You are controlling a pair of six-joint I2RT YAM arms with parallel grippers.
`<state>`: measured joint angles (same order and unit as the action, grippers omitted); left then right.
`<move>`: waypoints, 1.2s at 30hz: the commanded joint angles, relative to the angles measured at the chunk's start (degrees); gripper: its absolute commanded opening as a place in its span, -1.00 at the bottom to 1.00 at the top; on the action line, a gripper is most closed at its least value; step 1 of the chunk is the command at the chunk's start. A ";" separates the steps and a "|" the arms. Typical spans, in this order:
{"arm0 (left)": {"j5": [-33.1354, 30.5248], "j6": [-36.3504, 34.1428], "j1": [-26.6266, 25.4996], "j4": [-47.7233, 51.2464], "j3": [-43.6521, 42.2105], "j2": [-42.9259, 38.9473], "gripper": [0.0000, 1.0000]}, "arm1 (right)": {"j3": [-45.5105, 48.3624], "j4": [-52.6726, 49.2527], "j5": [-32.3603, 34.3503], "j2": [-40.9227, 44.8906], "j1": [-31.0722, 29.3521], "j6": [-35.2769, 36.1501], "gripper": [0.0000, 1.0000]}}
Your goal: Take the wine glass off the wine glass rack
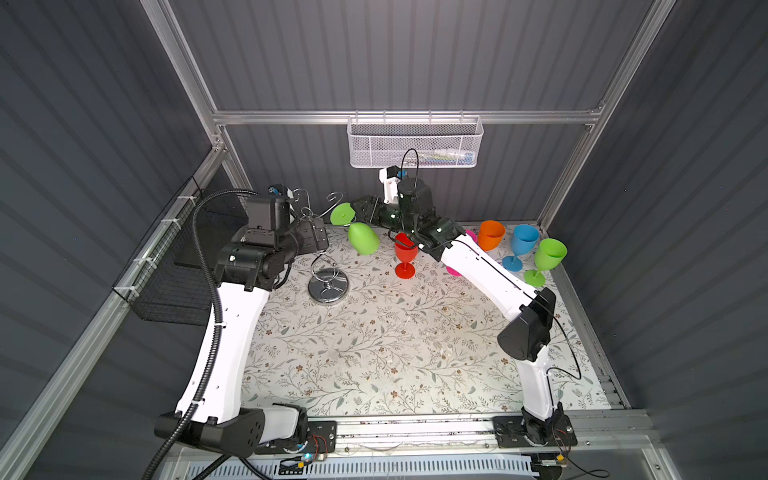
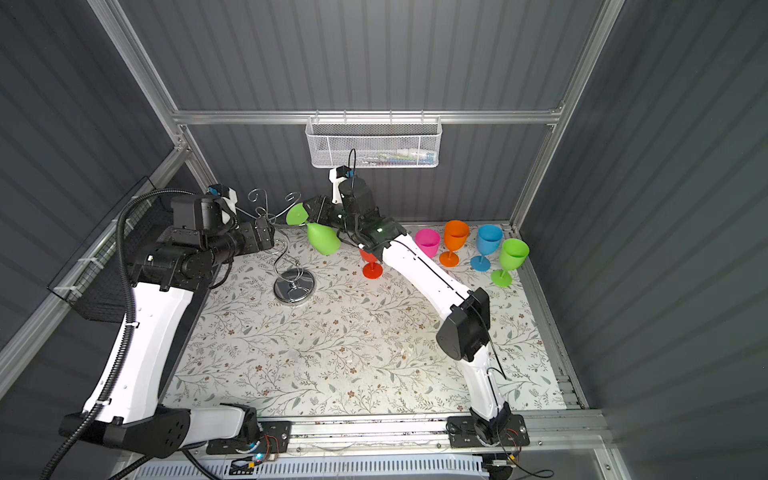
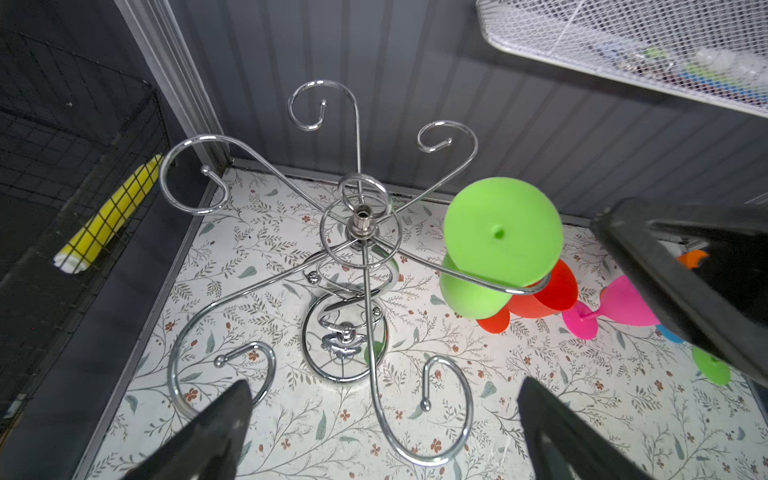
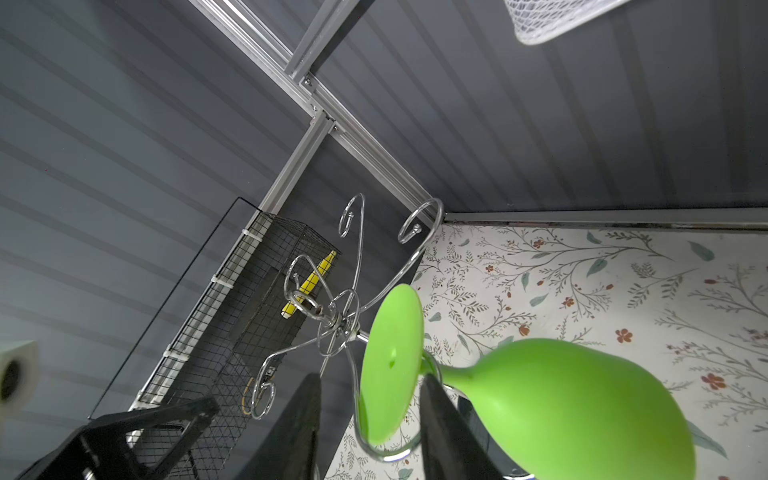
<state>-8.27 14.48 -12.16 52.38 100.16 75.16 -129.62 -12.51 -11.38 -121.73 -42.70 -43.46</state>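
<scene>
A green wine glass (image 1: 363,237) (image 2: 323,239) hangs upside down by its foot (image 3: 500,230) from one scroll arm of the chrome wine glass rack (image 1: 328,286) (image 2: 294,286), at the back left of the table. My right gripper (image 1: 353,211) (image 4: 370,382) reaches in from the right. Its jaws stand on either side of the glass's foot: one finger (image 4: 440,415) is close by the stem and the other (image 4: 299,419) stands clear of the disc. The bowl (image 4: 573,399) tilts toward the table. My left gripper (image 1: 322,241) (image 3: 386,432) hovers open above the rack's hub (image 3: 361,220), holding nothing.
Red (image 1: 405,253), orange (image 1: 491,235), blue (image 1: 523,241) and green (image 1: 548,255) glasses stand upright along the back right, and a pink one (image 2: 428,243) shows behind my right arm. A white mesh basket (image 1: 415,143) hangs on the back wall. A black wire basket (image 1: 166,270) hangs on the left wall.
</scene>
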 commanded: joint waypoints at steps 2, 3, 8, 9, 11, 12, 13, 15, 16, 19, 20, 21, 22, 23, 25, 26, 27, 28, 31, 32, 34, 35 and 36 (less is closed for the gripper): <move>2.60 -2.33 0.38 -3.28 -2.71 -2.32 1.00 | -4.03 -2.23 -0.06 -2.43 -0.30 0.22 -0.26; 2.79 -2.35 0.36 -3.62 -3.16 -2.63 1.00 | -4.37 -2.29 -0.04 -2.78 -0.29 0.31 -0.26; 3.48 -2.94 0.35 -4.49 -4.73 -3.50 1.00 | -5.98 -2.18 -0.02 -4.24 -0.44 0.06 -0.36; 3.55 -3.05 0.35 -4.70 -5.10 -3.60 0.99 | -6.29 -2.00 -0.17 -4.59 -0.53 0.00 -0.37; 3.70 -3.36 0.37 -5.18 -6.04 -3.86 1.00 | -7.29 -1.95 -0.55 -5.43 -0.85 -0.13 -0.45; 3.80 -3.49 0.34 -5.40 -6.40 -3.83 0.99 | -7.69 -2.05 -0.65 -5.73 -0.98 -0.14 -0.49; 3.72 -3.66 0.38 -5.76 -6.91 -4.05 0.99 | -8.00 -1.96 -0.58 -5.97 -1.10 -0.22 -0.53; 3.53 -3.97 0.38 -6.14 -7.64 -4.14 0.99 | -8.04 -1.60 -0.36 -6.14 -1.29 -0.35 -0.65; 3.60 -4.17 0.38 -6.37 -7.98 -4.22 0.99 | -7.94 -1.32 -0.31 -6.25 -1.38 -0.39 -0.71; 3.31 -4.34 0.37 -6.81 -8.91 -4.65 0.99 | -8.08 -0.54 -0.07 -6.28 -1.50 -0.56 -0.89; 3.16 -4.37 0.39 -6.86 -9.25 -4.74 0.99 | -8.01 -0.34 0.03 -6.26 -1.51 -0.63 -0.92; 2.84 -4.46 0.38 -6.85 -9.44 -4.92 1.00 | -7.98 -0.24 0.11 -6.15 -1.51 -0.79 -0.93; 2.49 -4.40 0.37 -6.85 -9.71 -5.09 0.99 | -7.95 -0.02 0.13 -6.07 -1.56 -0.96 -0.93; 2.31 -4.55 0.36 -6.98 -10.00 -5.28 0.99 | -7.89 0.29 0.08 -5.93 -1.51 -1.09 -0.94; 2.23 -4.53 0.35 -7.03 -10.42 -5.42 0.99 | -7.85 0.95 0.15 -5.60 -1.59 -1.27 -0.98; 2.16 -4.54 0.39 -6.94 -10.51 -5.40 0.99 | -7.73 1.21 0.35 -5.38 -1.67 -1.36 -1.00; 2.13 -4.55 0.39 -6.87 -10.59 -5.39 0.99 | -7.68 1.37 0.52 -5.20 -1.65 -1.44 -1.00; 2.05 -4.55 0.38 -6.78 -10.66 -5.46 1.00 | -7.30 1.89 0.54 -4.71 -1.65 -1.60 -1.00; 1.52 -4.46 0.31 -6.76 -11.07 -5.37 0.99 | -4.94 4.05 1.12 -2.90 -1.70 -2.04 -1.00; 1.22 -4.31 0.35 -6.77 -11.27 -5.37 0.99 | -3.92 4.94 1.45 -2.19 -1.73 -2.14 -1.00; 0.93 -4.18 0.37 -6.68 -11.69 -5.28 0.99 | -2.50 6.12 2.08 -1.04 -1.69 -2.20 -1.00; 0.90 -4.09 0.35 -6.63 -11.89 -5.28 1.00 | -1.90 6.58 2.43 -0.47 -1.70 -2.24 -1.00; 0.85 -4.03 0.37 -6.59 -12.08 -5.19 1.00 | -1.38 6.96 2.71 -0.13 -1.71 -2.37 -1.00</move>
<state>-6.61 11.07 -12.16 46.19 88.77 70.85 -131.96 -10.63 -8.99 -125.78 -43.77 -46.09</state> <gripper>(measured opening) 0.997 0.048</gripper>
